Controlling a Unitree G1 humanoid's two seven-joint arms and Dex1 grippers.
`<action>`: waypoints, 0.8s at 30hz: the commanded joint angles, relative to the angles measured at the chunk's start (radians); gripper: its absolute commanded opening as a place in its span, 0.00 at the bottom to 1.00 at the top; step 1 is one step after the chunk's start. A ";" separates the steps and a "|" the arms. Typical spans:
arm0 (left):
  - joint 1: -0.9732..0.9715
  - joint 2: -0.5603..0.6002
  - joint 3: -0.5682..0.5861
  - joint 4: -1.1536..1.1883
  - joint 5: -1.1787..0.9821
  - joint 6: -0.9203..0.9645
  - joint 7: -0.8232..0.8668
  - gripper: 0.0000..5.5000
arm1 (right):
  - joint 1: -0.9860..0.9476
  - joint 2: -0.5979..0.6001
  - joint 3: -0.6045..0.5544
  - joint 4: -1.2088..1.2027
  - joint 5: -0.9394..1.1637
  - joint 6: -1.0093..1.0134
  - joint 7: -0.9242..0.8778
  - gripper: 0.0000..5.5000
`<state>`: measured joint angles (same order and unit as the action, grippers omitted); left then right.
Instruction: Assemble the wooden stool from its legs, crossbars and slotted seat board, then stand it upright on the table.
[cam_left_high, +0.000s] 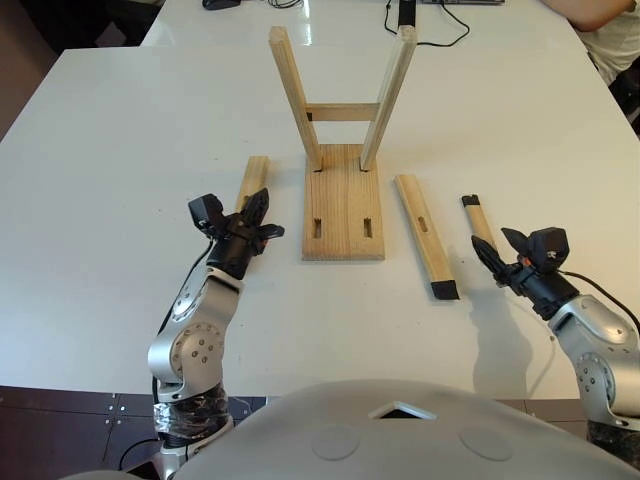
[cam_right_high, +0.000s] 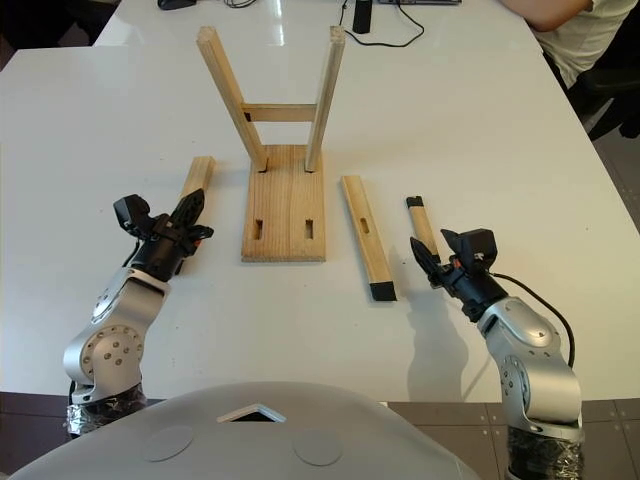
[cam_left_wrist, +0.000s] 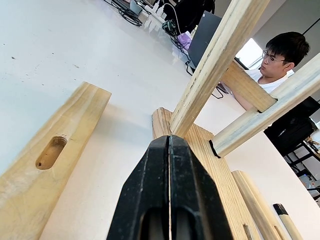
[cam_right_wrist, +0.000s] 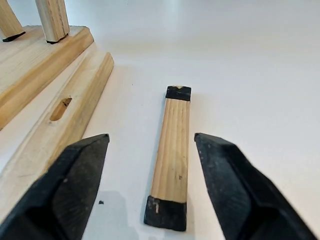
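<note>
Since two legs (cam_left_high: 296, 100) stand in the seat board (cam_left_high: 343, 215), we should next close the spread fingers of right gripper (cam_right_wrist: 150, 140) on the crossbar (cam_right_wrist: 174, 145) just ahead; left gripper (cam_left_wrist: 169, 142) has its fingers pressed together.

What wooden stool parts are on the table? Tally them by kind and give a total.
Seat board: 1
Legs: 4, two standing in the board, two lying loose
Crossbars: 2, one joining the standing legs, one lying loose
Total: 7
</note>
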<state>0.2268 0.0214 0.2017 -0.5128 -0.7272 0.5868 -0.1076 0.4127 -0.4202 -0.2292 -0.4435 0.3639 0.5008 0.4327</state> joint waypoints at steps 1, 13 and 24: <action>0.003 -0.008 -0.010 0.017 0.008 -0.016 0.009 0.00 | -0.004 -0.027 0.050 0.031 -0.055 0.053 -0.021 0.67; -0.019 0.005 -0.016 0.040 0.018 -0.030 0.010 0.00 | 0.039 0.019 0.056 0.113 -0.074 0.073 -0.060 0.51; -0.105 0.065 0.077 -0.004 -0.058 -0.011 0.042 0.00 | 0.083 0.109 0.081 0.123 -0.153 -0.095 -0.161 0.24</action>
<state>0.1602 0.0692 0.2548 -0.5056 -0.7571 0.5575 -0.0843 0.4675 -0.3368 -0.1581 -0.3694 0.2394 0.3998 0.3031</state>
